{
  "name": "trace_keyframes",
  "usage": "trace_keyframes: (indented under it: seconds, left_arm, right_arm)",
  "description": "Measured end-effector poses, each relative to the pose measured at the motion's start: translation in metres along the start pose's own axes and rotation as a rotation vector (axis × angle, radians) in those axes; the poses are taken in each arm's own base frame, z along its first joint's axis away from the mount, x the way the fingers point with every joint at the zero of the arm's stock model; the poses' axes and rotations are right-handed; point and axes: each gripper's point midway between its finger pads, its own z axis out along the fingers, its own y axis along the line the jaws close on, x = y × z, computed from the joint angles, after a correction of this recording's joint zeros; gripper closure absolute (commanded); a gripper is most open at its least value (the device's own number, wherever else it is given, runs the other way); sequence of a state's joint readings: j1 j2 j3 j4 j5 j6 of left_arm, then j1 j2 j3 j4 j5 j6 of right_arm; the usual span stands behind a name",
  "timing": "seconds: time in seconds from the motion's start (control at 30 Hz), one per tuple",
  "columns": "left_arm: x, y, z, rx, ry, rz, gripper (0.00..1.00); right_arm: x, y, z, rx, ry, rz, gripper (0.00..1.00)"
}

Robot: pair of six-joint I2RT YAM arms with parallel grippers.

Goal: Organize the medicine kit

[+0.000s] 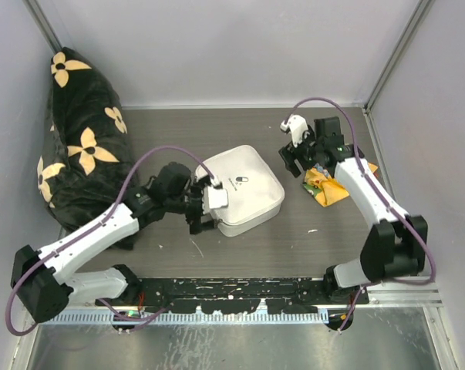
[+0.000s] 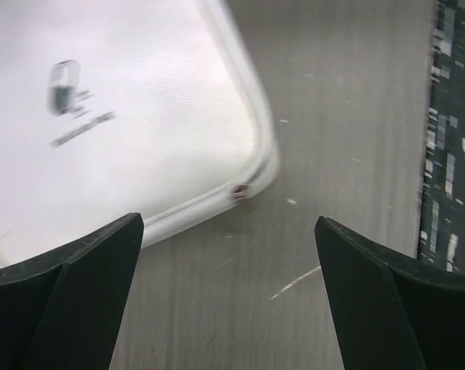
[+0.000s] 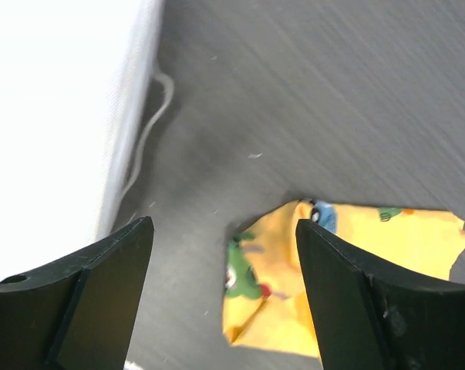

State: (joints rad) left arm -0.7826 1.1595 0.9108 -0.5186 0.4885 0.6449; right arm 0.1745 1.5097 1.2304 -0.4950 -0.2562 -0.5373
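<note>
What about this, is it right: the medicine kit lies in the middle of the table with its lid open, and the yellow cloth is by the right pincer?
Not quite: the medicine kit has its lid shut, as the top external view shows. The rest holds: it lies in the middle of the table, and the yellow cloth is by the right pincer.

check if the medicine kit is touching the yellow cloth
Apart. The right wrist view shows dark table between the medicine kit and the yellow cloth; the top view agrees.
</note>
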Motion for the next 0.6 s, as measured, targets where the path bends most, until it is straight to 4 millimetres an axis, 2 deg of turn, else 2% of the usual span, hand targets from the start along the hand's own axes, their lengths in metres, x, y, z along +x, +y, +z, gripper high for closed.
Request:
trace_keyframes:
  seconds: [0.13, 0.27, 0.33, 0.47, 0.6]
  left_arm:
    - [-0.004, 0.057, -0.024, -0.195, -0.017, -0.116, 0.01]
    - [-0.002, 0.115, -0.033, -0.321, -0.03, -0.281, 0.02]
    - [0.004, 0.145, -0.03, -0.366, -0.035, -0.372, 0.02]
    - [0.026, 0.184, -0.015, -0.4, -0.015, -0.53, 0.02]
    - [0.052, 0.207, 0.005, -0.401, 0.013, -0.66, 0.02]
  right_arm:
    - [0.014, 0.036, -0.034, -0.076, -0.031, -0.061, 0.18]
    - [0.04, 0.072, -0.049, -0.175, -0.019, -0.096, 0.19]
    - [0.056, 0.093, -0.051, -0.237, -0.002, -0.102, 0.19]
    - [0.077, 0.12, -0.046, -0.322, 0.039, -0.096, 0.22]
    - [0.087, 0.14, -0.037, -0.356, 0.083, -0.093, 0.26]
